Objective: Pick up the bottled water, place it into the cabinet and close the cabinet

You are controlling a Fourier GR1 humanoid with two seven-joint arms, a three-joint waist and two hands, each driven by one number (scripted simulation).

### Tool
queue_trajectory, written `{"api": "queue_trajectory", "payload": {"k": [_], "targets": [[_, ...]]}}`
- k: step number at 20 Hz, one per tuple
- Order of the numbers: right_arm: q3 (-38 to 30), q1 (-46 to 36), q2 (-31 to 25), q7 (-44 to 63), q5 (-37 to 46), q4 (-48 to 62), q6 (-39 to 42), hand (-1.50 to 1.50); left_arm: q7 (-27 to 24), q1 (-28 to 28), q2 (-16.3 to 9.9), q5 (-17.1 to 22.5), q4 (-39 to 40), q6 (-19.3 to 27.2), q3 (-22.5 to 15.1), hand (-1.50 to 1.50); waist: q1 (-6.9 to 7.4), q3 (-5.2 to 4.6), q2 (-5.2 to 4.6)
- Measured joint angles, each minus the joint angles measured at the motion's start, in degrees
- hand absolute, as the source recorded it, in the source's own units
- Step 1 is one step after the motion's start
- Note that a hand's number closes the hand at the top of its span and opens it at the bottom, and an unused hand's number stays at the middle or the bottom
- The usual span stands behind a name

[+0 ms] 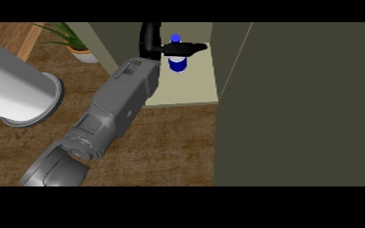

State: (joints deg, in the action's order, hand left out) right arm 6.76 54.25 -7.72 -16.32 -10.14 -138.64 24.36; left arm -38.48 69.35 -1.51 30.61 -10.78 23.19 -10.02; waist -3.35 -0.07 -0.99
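Fingers of the left hand are stretched out past the left side of the bottled water, thumb pointing toward the view's right across the bottle's upper body. Blue cap shows just above the thumb, the blue label and white base just below it, so the bottle's long axis runs up-down in the head view, crossing the thumb roughly at right angles; it reads as upright. Bottle sits over the pale cabinet shelf, toward its back, between the left cabinet wall and the dark cabinet door that stands open at the right. Whether the base touches the shelf cannot be told. Grey left forearm comes in from lower left and reaches diagonally into the opening. Right hand not visible. Judgement: placement is nearly done; the next move turns on drawing the hand back along the forearm's line, toward lower left, without tipping the bottle. Door lies to the right of the arm, so it needs the arm clear before swinging. Off-task: potted plant upper left, grey cylinder at the left edge.
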Motion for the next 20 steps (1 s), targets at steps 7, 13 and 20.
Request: {"api": "queue_trajectory", "payload": {"k": [7,13,20], "targets": [[3.4,1.0,1.3,1.6,0.4,-0.6,-1.4,-1.50,-1.1,-4.4,1.2,0.3,-4.2,-1.8,-0.6,-1.50,1.46,0.02,0.79],[5.0,1.3,1.7,2.6,0.9,-0.9,-2.6,-1.50,0.5,-11.3,1.4,2.6,-12.8,-3.9,-4.8,-1.50,2.17,0.03,1.25],[5.7,1.4,1.9,3.1,1.7,-1.8,-3.8,-1.50,2.2,-22.3,1.5,5.9,-27.8,-7.7,-12.1,-1.50,3.08,0.03,1.50]]}}
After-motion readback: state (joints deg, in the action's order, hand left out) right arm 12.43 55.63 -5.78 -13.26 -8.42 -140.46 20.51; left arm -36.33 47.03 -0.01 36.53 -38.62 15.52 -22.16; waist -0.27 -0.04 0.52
